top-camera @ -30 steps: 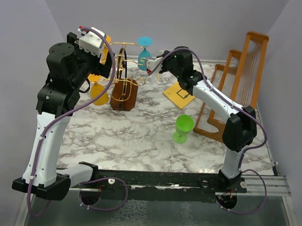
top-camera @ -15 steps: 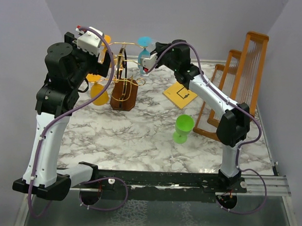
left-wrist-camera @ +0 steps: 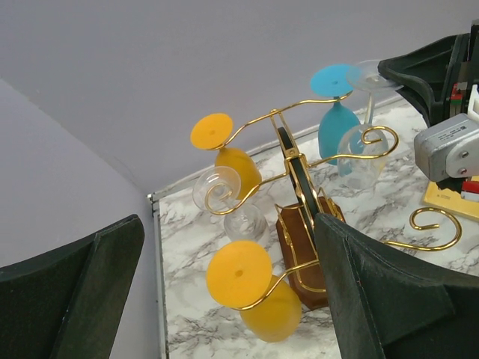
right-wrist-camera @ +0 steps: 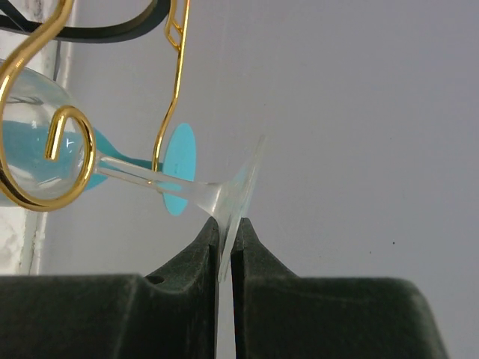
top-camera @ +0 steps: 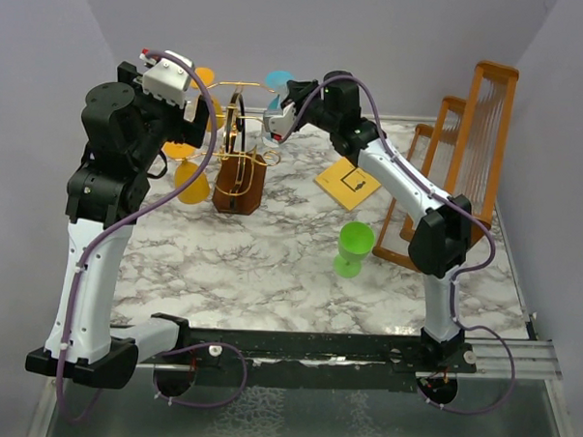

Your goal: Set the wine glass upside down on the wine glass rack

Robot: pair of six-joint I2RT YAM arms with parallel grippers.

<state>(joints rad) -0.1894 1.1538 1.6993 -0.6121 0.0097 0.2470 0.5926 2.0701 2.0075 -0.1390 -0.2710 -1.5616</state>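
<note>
At the rack, right jaws tight on foot of wine glass; left jaws spread.

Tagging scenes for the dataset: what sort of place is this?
Likely a lab robot cell, not a home: plain grey walls box in a marble-pattern table, the left arm and right arm mount on a rail, and the wine glass rack holds coloured glasses.

A green glass stands upright on the marble counter. A flat yellow card lies near it, farther back. Tall orange-brown wooden frames with thin wires stand on the right. An orange glass, a second orange glass and a blue glass hang upside down.
</note>
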